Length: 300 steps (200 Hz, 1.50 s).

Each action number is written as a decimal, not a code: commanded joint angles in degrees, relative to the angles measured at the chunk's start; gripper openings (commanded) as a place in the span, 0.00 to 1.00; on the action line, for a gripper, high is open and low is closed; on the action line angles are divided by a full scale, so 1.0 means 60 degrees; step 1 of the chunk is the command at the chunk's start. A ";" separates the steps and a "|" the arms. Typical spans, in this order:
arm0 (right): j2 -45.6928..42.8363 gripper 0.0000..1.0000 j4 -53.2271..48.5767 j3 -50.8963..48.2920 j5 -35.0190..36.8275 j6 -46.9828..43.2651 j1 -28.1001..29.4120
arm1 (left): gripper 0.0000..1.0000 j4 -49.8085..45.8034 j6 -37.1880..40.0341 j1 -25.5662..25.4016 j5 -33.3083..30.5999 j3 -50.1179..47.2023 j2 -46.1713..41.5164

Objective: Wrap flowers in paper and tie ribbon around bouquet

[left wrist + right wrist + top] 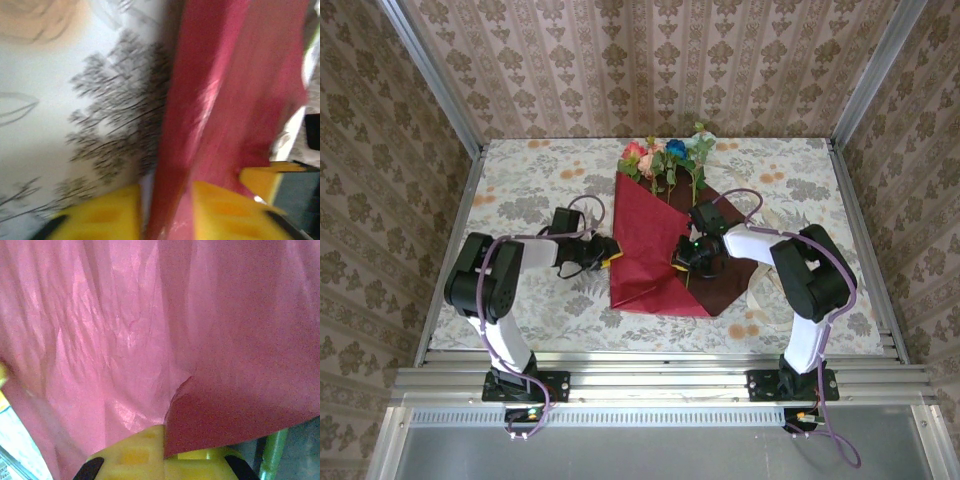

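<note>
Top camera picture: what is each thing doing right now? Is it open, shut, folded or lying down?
paper: partly folded over the flowers, red and maroon faces both showing.
flowers: lying down, heads poking out past the paper's far end.
left gripper: open, with the paper's edge between its fingers.
right gripper: shut on the paper.

Left arm (485, 285): bent at the elbow, reached rightward.
Left hand (607, 256): sat low, fingers parted (yellow pads (100, 217) apart in its wrist view).
Right arm (810, 275): folded, reached leftward.
Right hand (688, 262): sat low, fingers pressed together.
</note>
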 commanded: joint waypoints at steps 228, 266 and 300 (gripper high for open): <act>0.1101 0.00 -0.1222 0.1616 -0.0939 -0.0983 -0.0066 | 0.42 0.0838 -0.0679 0.1279 0.0100 0.6332 0.5184; 0.1164 0.00 -0.1483 0.1834 -0.0905 -0.1190 -0.0075 | 0.00 0.1021 -0.0994 0.1293 0.0165 0.7087 0.5790; 0.1183 0.00 -0.1496 0.1823 -0.0908 -0.1301 -0.0113 | 0.27 0.1154 -0.1174 0.1402 0.0084 0.6966 0.5546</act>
